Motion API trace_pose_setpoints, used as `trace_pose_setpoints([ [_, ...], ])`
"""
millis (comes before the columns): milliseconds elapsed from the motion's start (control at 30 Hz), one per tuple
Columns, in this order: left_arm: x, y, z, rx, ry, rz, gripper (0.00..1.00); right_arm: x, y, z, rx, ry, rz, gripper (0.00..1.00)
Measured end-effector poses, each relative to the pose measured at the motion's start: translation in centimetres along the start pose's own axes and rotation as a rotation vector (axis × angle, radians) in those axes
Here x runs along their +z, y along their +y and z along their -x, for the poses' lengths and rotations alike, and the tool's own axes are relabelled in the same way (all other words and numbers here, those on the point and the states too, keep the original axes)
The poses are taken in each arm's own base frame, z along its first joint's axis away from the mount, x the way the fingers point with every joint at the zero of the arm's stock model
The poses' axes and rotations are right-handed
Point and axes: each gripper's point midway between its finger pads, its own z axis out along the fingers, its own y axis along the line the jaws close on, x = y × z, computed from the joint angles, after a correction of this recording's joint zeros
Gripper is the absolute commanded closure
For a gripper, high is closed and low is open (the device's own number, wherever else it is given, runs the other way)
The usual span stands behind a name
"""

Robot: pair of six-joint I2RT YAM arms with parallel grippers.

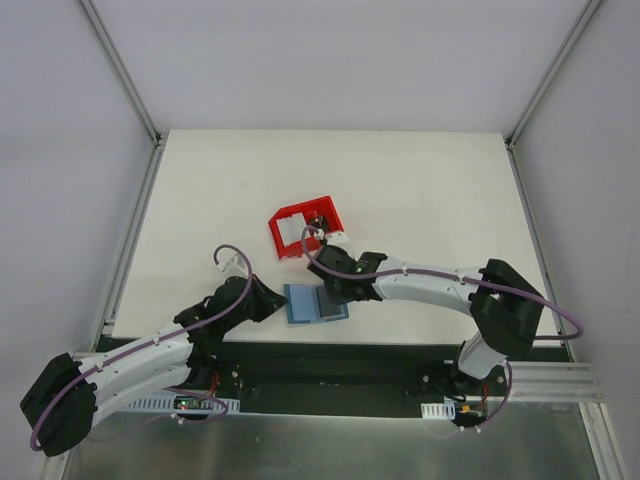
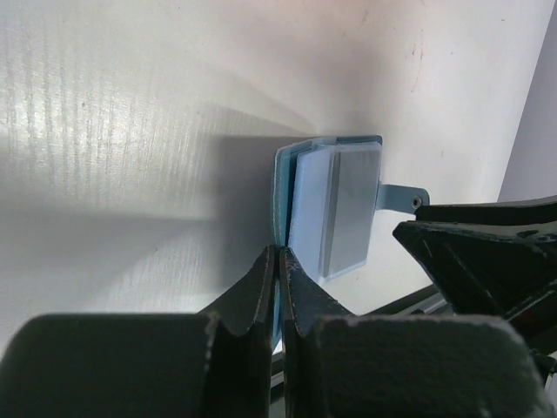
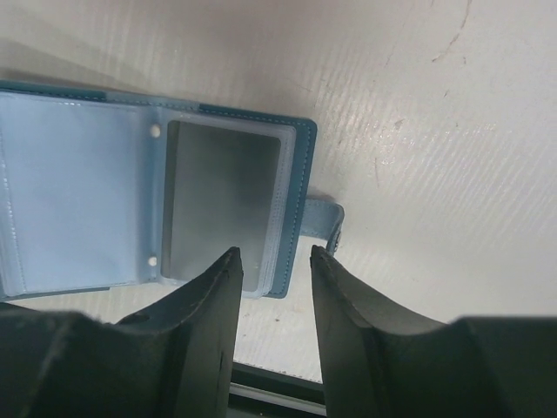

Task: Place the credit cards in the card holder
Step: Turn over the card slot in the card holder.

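The teal card holder (image 1: 315,304) lies spread open near the table's front edge. My left gripper (image 1: 280,300) is shut on its left cover, whose thin edge (image 2: 283,205) runs straight into the closed tips (image 2: 280,253). A dark grey credit card (image 3: 222,202) sits inside the clear right-hand pocket; it also shows in the left wrist view (image 2: 352,209). My right gripper (image 3: 274,252) hovers open over the holder's near right corner, beside the snap tab (image 3: 327,218), with nothing between its fingers. A white credit card (image 1: 290,233) rests in the red bin.
The red plastic bin (image 1: 305,212) stands just behind the card holder, close to the right wrist. The table's front edge and a black rail (image 3: 287,387) run right below the holder. Metal frame posts (image 1: 130,90) rise at the back corners.
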Motion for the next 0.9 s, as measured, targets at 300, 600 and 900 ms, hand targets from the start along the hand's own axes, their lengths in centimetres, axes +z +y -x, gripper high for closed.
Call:
trace_pose_setpoints([
  [300, 0.0, 0.1, -0.1, -0.001, 0.001, 0.003, 1.00, -1.6, 2.0, 1.8, 0.040, -0.054, 0.130, 0.53],
  [600, 0.0, 0.1, 0.0, 0.000, 0.001, 0.003, 1.00, -2.6, 3.3, 2.8, 0.071, -0.073, 0.248, 0.50],
  [900, 0.0, 0.2, -0.1, -0.001, 0.001, 0.005, 1.00, -3.5, 2.9, 6.5, 0.122, -0.110, 0.338, 0.44],
])
